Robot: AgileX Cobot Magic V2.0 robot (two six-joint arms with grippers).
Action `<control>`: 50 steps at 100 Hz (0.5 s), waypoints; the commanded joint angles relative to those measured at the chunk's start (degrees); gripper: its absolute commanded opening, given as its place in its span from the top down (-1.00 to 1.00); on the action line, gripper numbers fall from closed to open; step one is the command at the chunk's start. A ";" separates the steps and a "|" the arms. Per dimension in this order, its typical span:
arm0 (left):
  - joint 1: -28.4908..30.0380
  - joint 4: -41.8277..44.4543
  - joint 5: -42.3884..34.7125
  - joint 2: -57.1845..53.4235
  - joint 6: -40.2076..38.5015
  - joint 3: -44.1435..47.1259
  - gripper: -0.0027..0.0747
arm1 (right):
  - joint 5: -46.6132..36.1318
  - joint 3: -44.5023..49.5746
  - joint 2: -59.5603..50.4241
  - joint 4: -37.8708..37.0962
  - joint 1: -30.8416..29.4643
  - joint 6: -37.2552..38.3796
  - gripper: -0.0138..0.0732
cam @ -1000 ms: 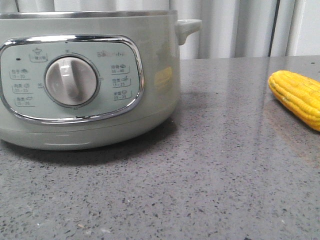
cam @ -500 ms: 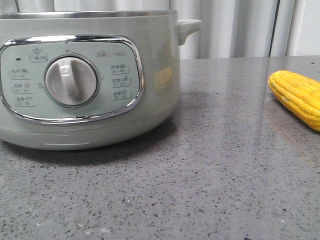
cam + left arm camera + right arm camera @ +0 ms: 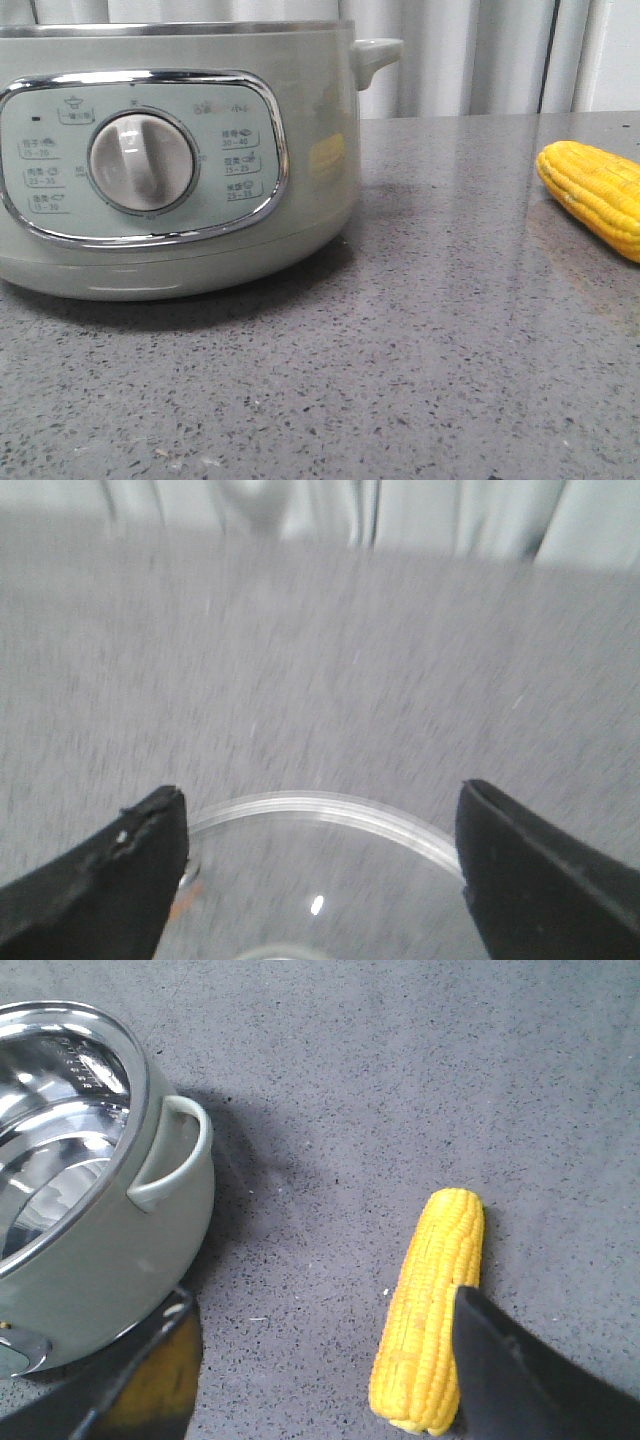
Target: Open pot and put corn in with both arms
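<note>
The pot (image 3: 170, 160), pale grey-green with a chrome-framed dial panel, stands at the left in the front view. In the right wrist view the pot (image 3: 90, 1220) has no lid and its shiny steel inside shows. The corn (image 3: 595, 195), a yellow cob, lies on the table at the right. My right gripper (image 3: 323, 1295) is open above the table between the pot and the corn (image 3: 430, 1310); one finger overlaps the cob's side. My left gripper (image 3: 320, 792) is open wide over a clear glass lid (image 3: 330, 808). The left wrist view is blurred.
The grey speckled tabletop (image 3: 420, 350) stretches between the pot and the corn. A pale curtain (image 3: 470, 55) hangs behind the table. The pot's small side handle (image 3: 375, 55) sticks out towards the corn.
</note>
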 commanded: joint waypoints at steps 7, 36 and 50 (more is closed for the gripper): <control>-2.52 -0.58 -5.49 -6.91 -0.46 -3.72 -0.34 | -3.71 -2.01 1.47 0.91 -0.24 -0.49 -0.37; -7.16 -0.58 0.00 -22.62 -0.46 -5.17 -0.16 | -1.63 -2.01 9.00 -0.34 -0.24 -0.49 -0.37; -10.43 -0.58 9.01 -29.36 -0.46 -5.17 0.10 | -1.49 -2.01 14.45 -2.40 -0.24 -0.37 -0.37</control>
